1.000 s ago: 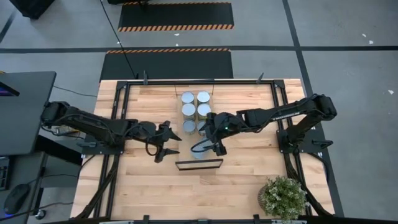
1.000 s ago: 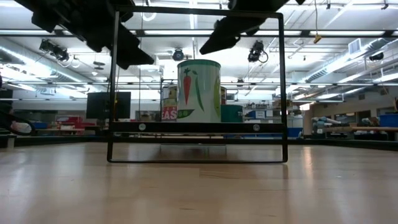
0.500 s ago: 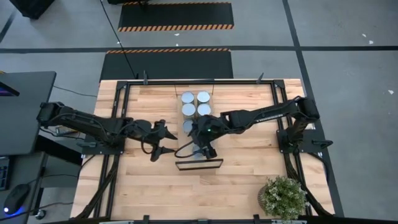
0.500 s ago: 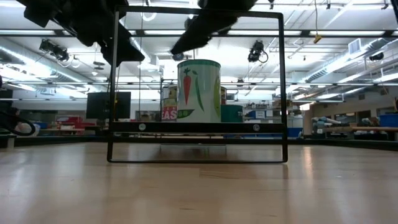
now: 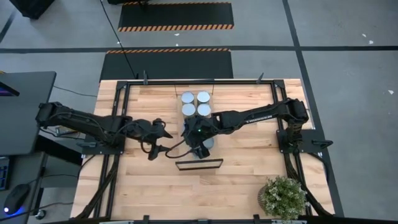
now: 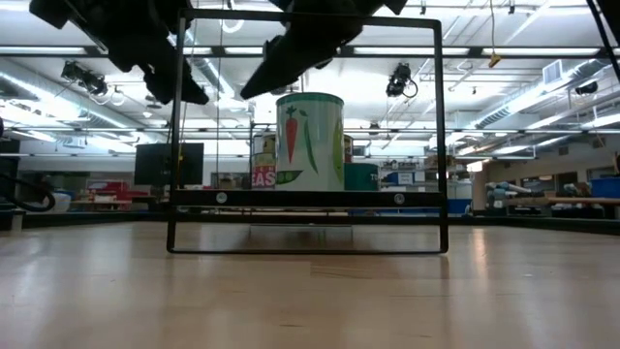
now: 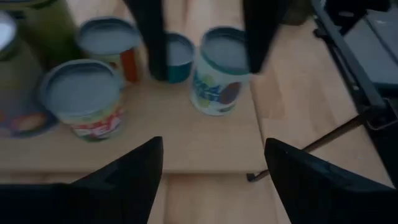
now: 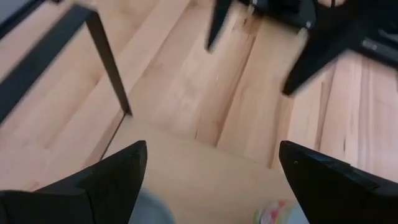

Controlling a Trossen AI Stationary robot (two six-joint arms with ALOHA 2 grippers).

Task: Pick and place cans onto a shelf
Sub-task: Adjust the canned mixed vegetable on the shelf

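The right gripper [image 5: 198, 148] has swung across over the shelf [image 5: 199, 164], fingers apart and empty above the can [image 6: 310, 142] there, while the left gripper [image 5: 163, 144] waits alongside, fingers apart.

Only the red letters "EAS" read on the partly hidden can [image 6: 263, 160] just left of the white carrot-printed can [image 6: 310, 142].

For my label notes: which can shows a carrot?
The front can, centred in the black frame; the cans behind it show red lettering or plain teal.
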